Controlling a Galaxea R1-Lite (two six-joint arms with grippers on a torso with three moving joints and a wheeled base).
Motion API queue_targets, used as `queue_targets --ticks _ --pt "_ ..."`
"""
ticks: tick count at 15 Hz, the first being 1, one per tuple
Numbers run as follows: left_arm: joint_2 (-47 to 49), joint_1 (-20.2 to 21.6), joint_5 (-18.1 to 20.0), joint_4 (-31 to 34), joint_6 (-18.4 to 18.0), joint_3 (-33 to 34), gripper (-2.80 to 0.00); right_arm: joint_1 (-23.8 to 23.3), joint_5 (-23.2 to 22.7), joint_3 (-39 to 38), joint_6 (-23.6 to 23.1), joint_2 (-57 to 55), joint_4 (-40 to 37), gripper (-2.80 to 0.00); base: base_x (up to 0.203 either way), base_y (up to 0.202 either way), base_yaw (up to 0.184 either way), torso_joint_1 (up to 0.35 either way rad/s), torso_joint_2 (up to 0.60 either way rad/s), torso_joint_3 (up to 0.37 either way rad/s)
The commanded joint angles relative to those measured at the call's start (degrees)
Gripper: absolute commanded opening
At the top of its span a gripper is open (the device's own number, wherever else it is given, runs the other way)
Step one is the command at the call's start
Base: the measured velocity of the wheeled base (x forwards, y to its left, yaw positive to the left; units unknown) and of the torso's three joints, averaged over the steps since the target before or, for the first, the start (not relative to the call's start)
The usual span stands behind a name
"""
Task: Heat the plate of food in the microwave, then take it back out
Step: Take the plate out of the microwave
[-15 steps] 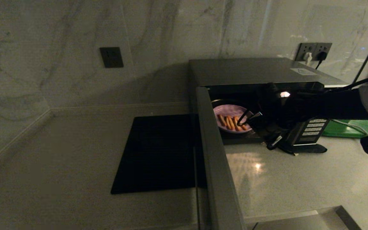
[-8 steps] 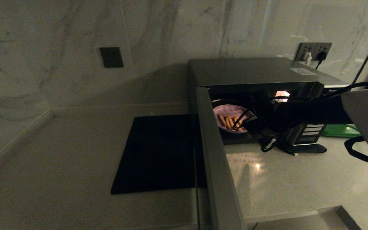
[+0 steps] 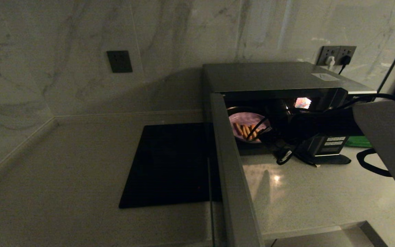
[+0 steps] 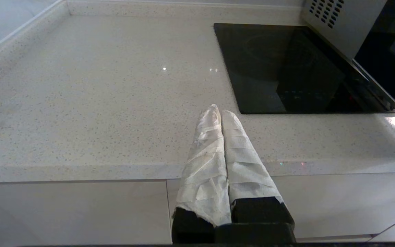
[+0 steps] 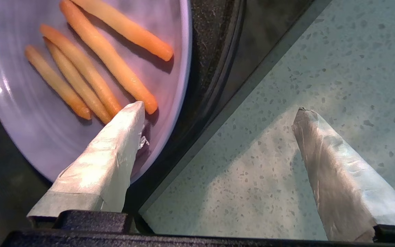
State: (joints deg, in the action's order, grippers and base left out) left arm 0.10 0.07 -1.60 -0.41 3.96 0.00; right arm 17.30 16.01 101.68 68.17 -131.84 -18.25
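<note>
Right wrist view: right gripper (image 5: 218,109) spread open — one finger over plate of food (image 5: 81,68).

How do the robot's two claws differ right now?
The right gripper is spread wide open; the left gripper has its fingers pressed together. The right gripper reaches into the open microwave, one finger over the plate of food; the left gripper hangs idle over the bare counter beside the black cooktop. Both have fingers wrapped in pale tape, and neither holds anything.
</note>
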Motion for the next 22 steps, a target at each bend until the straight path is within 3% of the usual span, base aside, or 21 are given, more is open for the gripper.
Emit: queue_targets --ticks 1,22 --pt "-0.01 0.01 0.00 -0.02 0.08 0.00 -2.80 0.02 0.17 0.36 0.29 -0.53 -0.12 0.00 0.000 0.000 0.000 0.000 0.00 0.000" --pt "-0.01 0.01 -0.04 -0.02 0.08 0.00 -2.80 -0.25 0.48 0.16 -0.06 1.41 -1.37 0.00 0.000 0.000 0.000 0.000 0.00 0.000"
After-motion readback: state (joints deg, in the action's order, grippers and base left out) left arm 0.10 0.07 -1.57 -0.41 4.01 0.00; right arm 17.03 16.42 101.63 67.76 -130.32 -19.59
